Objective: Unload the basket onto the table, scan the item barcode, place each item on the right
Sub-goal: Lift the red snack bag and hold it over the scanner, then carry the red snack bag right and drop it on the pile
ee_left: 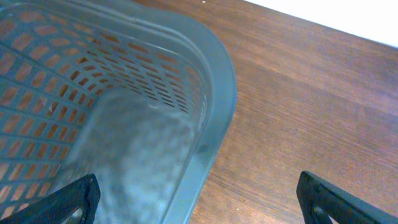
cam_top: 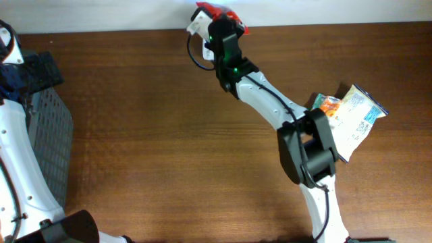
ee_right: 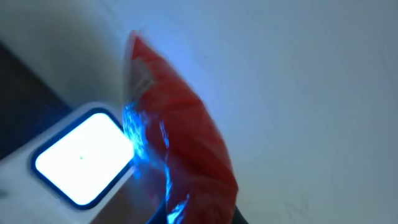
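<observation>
The right gripper (cam_top: 221,23) grips a red packet (ee_right: 186,124) beside the glowing scanner (ee_right: 81,158). The left gripper (ee_left: 199,199) hangs wide open above a grey basket (ee_left: 217,93).

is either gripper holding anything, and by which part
The right gripper is shut on the red packet, gripping one end, the rest at the lit scanner. The left gripper hangs open and empty over the basket.

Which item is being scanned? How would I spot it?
Look at the table's far edge, where the right claw reaches. It grips a red packet beside a white scanner; the other packets, lying to the right, are orange and white.
</observation>
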`<state>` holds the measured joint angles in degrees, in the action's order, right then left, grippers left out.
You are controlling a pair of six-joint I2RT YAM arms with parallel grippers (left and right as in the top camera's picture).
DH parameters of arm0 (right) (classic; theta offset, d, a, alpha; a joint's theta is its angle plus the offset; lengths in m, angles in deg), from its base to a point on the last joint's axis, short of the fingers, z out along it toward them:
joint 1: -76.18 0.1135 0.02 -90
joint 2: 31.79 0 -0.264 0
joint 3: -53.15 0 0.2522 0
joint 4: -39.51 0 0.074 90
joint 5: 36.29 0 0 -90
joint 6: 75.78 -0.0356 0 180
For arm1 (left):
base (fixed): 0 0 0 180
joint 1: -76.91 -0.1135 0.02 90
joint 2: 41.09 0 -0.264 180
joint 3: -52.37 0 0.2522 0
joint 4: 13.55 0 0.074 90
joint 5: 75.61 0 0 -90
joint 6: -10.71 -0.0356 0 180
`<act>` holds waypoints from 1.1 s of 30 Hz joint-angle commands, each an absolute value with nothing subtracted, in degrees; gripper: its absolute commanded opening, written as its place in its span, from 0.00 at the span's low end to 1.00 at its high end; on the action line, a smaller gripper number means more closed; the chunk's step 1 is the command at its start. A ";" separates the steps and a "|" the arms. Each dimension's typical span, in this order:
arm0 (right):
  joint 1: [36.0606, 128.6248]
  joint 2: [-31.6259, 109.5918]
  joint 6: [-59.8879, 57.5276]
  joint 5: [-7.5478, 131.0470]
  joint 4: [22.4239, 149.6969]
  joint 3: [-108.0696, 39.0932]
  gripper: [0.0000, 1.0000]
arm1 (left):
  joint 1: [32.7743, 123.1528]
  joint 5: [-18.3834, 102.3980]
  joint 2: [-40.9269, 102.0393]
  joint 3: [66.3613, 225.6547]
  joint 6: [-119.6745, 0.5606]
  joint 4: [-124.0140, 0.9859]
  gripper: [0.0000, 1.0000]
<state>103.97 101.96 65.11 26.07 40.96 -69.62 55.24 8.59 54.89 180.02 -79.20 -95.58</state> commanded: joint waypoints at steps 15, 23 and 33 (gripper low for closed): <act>105.06 104.39 80.26 24.93 45.99 -70.50 0.04 | 55.09 9.00 54.04 180.24 -78.65 -95.56 0.99; 107.64 103.56 80.26 24.54 38.23 -70.50 0.04 | 55.09 9.00 54.04 180.24 -78.65 -95.58 0.99; 105.13 81.88 51.30 27.73 63.25 -70.50 0.04 | 55.09 9.00 54.04 180.21 -78.65 -95.58 0.99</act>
